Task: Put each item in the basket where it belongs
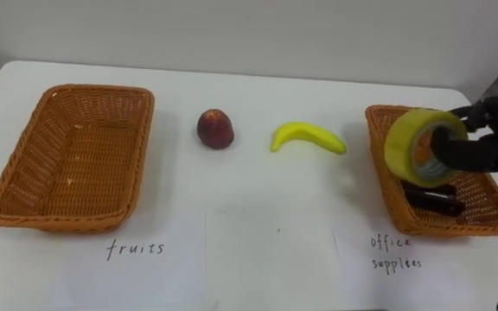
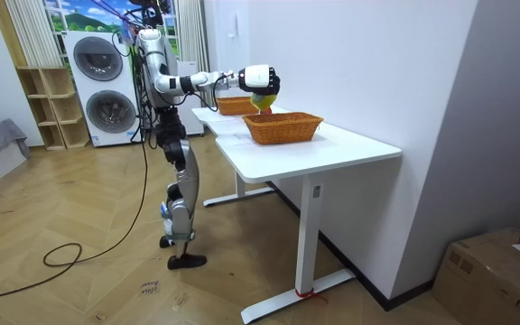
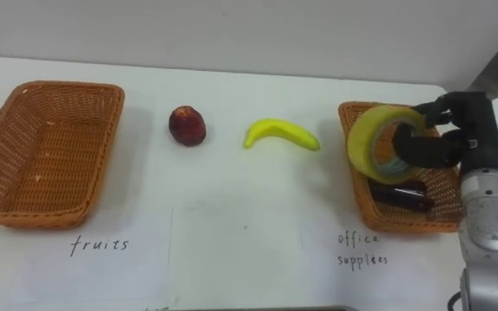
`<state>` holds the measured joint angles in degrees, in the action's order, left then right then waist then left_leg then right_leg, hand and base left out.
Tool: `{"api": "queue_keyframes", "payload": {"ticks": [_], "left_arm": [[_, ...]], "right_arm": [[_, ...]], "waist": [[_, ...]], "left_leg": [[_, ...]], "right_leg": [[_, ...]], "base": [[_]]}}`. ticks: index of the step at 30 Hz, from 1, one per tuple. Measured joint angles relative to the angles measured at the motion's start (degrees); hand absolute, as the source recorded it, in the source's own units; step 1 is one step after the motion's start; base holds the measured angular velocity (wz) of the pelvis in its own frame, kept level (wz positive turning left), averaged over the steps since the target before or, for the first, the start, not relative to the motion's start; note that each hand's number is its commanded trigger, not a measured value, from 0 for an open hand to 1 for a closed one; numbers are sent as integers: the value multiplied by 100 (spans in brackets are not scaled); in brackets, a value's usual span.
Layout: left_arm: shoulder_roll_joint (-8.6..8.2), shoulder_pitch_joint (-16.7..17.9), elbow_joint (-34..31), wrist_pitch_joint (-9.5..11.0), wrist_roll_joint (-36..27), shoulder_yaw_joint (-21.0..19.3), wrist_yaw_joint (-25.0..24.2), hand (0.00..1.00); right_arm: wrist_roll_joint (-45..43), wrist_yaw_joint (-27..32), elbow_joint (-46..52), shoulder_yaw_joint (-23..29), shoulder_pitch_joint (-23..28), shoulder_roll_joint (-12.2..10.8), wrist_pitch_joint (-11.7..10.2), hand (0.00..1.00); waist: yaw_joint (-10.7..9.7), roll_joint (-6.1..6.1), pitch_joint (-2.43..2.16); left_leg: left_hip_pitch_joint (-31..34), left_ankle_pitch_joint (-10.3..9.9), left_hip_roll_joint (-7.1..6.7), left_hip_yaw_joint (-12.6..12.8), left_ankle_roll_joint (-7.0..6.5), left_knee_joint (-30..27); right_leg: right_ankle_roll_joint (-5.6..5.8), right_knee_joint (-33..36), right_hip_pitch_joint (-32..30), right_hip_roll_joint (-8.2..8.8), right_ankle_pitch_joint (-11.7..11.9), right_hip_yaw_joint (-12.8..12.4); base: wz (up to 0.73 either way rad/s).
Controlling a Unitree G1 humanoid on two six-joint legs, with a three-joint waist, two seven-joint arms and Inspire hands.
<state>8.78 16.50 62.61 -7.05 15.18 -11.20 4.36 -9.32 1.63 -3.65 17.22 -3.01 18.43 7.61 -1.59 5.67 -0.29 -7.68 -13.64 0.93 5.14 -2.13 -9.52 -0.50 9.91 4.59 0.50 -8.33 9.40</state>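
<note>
Right hand (image 3: 475, 138) has its fingers (image 3: 424, 149) hooked through the core of the translucent yellow packing-tape roll (image 3: 363, 142), held above the orange wicker office-supplies basket (image 3: 413, 226) on the white tabletop (image 3: 232, 190); likely light, rigid, slick-sided, so gripping through the core suits best.

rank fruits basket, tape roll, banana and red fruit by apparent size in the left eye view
1. fruits basket
2. tape roll, but the right hand holds it raised, nearer the camera, so its place over the banana is unsure
3. banana
4. red fruit
</note>
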Motion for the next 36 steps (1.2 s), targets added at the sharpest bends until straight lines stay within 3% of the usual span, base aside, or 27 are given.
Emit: {"api": "queue_keyframes", "payload": {"ticks": [15,20,28,29,30,31,32,34,36], "left_arm": [[-3,-14,-29,-3,-4,4,-62,0],[-9,-7,-73,-11,-67,6,-120,0],[-3,-4,-74,-12,-231,17,-161,0],[-1,-4,-74,-11,-267,26,-160,0],[-1,-4,-74,-11,-328,27,-158,0],[2,-4,-68,-10,-437,27,-154,0],[12,-3,-65,-12,-497,26,-150,0],[30,-3,-65,-11,-640,26,-134,0],[42,-2,-65,-12,-706,26,-126,0]], "right_arm": [[-212,86,-48,28,-1,0,-3,100],[-212,87,-193,28,-2,13,1,100],[-188,85,-480,26,-1,23,73,100],[-188,85,-507,24,-1,23,73,79],[-188,85,-519,21,-1,23,73,71],[-177,86,-549,20,-1,23,72,52],[-173,86,-614,19,-1,23,72,17],[-173,87,-727,17,-1,23,73,0],[-174,87,-751,17,-1,23,73,0]], "waist": [[-52,-14,3],[-104,-61,-25],[-101,-65,-24],[-101,-60,-23],[-101,-58,-21],[-99,-52,-18],[-94,-42,-12],[-88,-17,7],[-89,-5,36]], "left_leg": [[8,-1,11,96,1,3],[2,-1,16,97,2,2],[9,-1,17,127,2,2],[8,-1,17,127,2,2],[7,-1,17,127,2,2],[7,-1,16,127,2,2],[8,-1,17,126,2,3],[9,-1,17,126,2,5],[20,-1,16,126,2,9]], "right_leg": [[-1,71,-90,-48,0,-141],[-2,77,-90,-51,1,-142],[-5,97,-132,-55,3,-145],[-5,99,-131,-55,3,-145],[-5,98,-131,-55,3,-145],[-5,98,-132,-55,3,-147],[-5,98,-132,-56,3,-147],[-5,98,-134,-56,3,-147],[-5,99,-149,-56,3,-150]], "base": [[-4],[0],[-2],[0],[0],[0],[0],[0],[0]]}}
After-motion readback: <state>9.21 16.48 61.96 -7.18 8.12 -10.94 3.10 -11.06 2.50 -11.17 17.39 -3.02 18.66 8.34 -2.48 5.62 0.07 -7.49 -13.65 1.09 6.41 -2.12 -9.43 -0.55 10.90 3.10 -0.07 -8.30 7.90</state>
